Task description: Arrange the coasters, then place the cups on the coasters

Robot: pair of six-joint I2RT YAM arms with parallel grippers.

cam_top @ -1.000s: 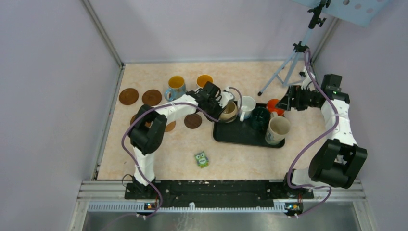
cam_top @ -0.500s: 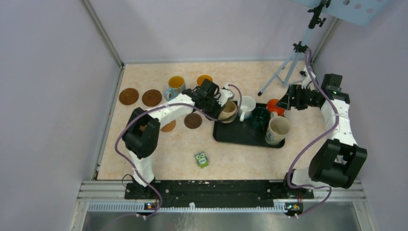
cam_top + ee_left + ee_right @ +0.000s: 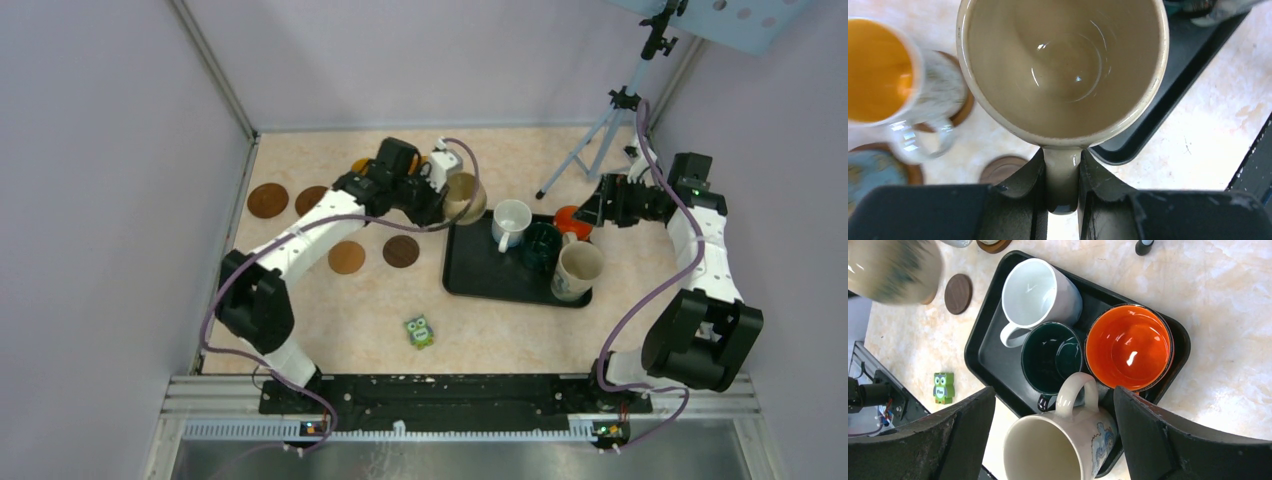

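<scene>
The left gripper (image 3: 1062,172) pinches the handle of the beige mug (image 3: 1063,70), with the tray (image 3: 1168,85) edge showing beneath it. To its left, a blurred, cropped orange-lined mug (image 3: 878,75) hides most of a coaster (image 3: 964,107). The right gripper (image 3: 1054,400) gapes wide above the trayed cups (image 3: 1050,357).

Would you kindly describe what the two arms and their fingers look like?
Both the left arm and right arm have white links with bulky black joints, above a black base rail. A purple cable loops loosely along each. The left fingers and right fingers are broad, matt black and scuffed at the edges.
</scene>
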